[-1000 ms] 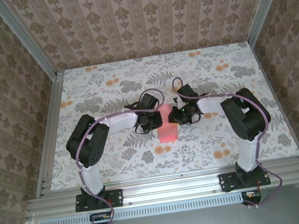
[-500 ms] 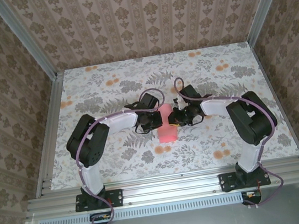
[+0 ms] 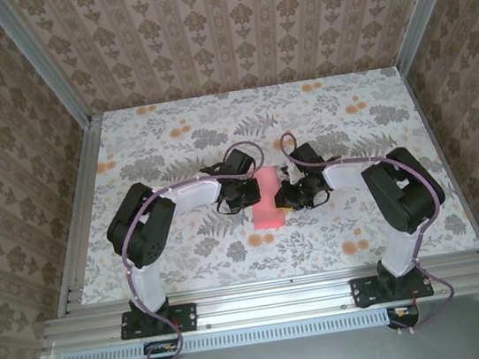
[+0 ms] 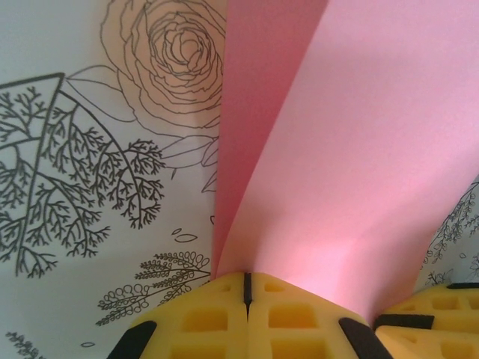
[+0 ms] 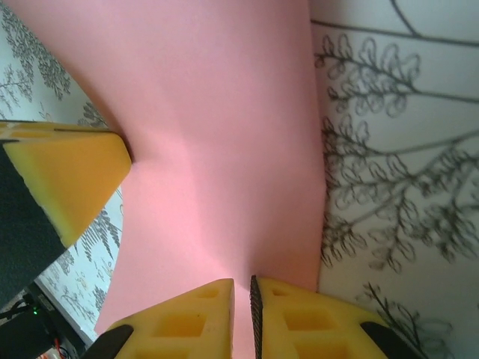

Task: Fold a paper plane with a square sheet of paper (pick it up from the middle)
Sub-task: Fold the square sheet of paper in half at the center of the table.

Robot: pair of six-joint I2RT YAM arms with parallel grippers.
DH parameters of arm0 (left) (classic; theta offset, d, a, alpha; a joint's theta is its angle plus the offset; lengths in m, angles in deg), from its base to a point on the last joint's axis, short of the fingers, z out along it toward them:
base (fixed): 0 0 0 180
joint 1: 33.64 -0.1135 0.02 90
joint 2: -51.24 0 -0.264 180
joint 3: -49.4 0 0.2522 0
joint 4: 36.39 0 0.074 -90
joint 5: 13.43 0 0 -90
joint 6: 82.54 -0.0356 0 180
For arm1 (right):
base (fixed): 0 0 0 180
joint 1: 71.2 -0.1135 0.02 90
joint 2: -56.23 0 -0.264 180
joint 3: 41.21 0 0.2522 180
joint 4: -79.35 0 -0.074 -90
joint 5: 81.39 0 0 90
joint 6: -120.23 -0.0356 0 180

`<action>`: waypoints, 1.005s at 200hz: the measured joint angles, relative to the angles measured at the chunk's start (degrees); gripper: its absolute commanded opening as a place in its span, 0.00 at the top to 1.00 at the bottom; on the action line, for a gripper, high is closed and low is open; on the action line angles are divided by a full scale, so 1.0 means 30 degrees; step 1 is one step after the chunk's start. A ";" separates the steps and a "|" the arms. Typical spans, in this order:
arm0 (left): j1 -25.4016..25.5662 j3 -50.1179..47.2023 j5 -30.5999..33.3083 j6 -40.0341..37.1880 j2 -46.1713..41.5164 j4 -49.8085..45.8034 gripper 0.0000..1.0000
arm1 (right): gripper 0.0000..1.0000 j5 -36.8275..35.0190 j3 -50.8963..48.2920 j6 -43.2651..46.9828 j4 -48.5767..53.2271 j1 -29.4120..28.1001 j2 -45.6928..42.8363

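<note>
1. L fingers (image 3: 253,194), just left of centre in top view, pressed together, pinching the left edge of the pink paper sheet (image 3: 269,206).
2. Sheet at mid-frame over the floral table (image 3: 152,129), part-folded, layers showing in L wrist view; lying flat or lifted, can't tell.
3. R fingers (image 3: 284,196) just right of the sheet, part open on its right part.

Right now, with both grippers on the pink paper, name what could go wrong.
1. The left gripper pinches the pink paper and the right gripper is part open on it, close together. Pulling apart might tear it.
2. The paper bows upward between them, so a stray crease could set off the intended fold line.
3. The grippers sit nearly touching and could collide.
</note>
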 measured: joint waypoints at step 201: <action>0.0087 0.0160 0.0058 -0.0102 0.0095 -0.0073 0.98 | 0.84 0.1049 -0.1027 -0.0029 0.0277 -0.0583 -0.1188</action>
